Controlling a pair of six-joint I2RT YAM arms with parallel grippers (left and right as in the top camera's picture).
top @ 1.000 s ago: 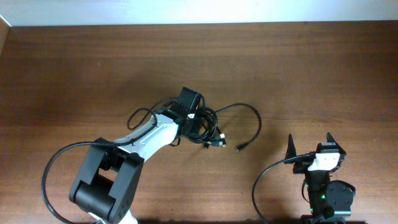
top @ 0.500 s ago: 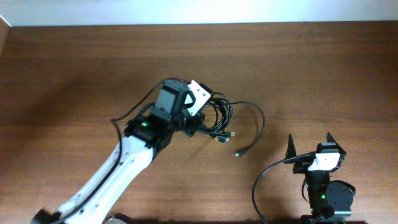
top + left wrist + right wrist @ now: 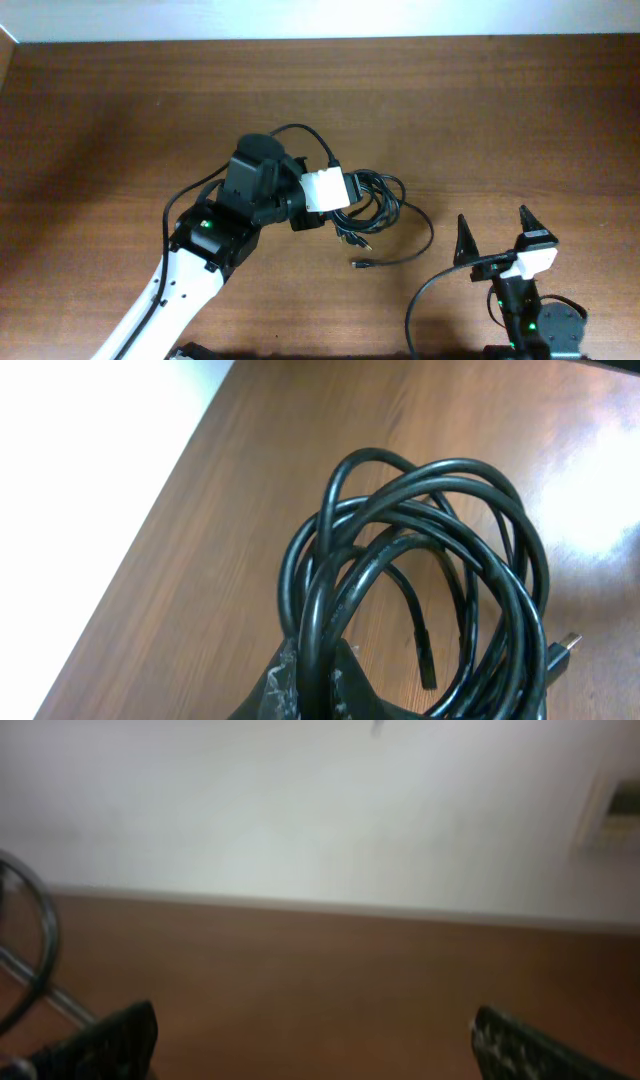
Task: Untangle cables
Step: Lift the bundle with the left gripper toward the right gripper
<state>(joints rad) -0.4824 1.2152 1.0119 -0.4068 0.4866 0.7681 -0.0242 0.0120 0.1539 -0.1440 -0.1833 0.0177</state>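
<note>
The cables [image 3: 378, 200] are a bundle of thin black loops at the table's middle, with plug ends trailing toward the front [image 3: 360, 264]. My left gripper [image 3: 325, 208] is shut on the bundle's left side, under the white wrist camera. In the left wrist view the black loops [image 3: 430, 550] fan out from between my fingers [image 3: 275, 685], and a metal-tipped plug [image 3: 566, 648] shows at the right. My right gripper [image 3: 496, 232] is open and empty near the front right edge, apart from the cables; its fingertips [image 3: 120, 1035] stand wide apart.
The brown wooden table [image 3: 520, 110] stretches back to a white wall. A thick black cord [image 3: 425, 300] loops from the right arm's base at the front. The left arm [image 3: 200, 260] crosses the front left.
My left gripper has swung right and upward, dragging the cable bundle with it; the loose plug end now lies nearer the front. The right gripper has shifted slightly.
</note>
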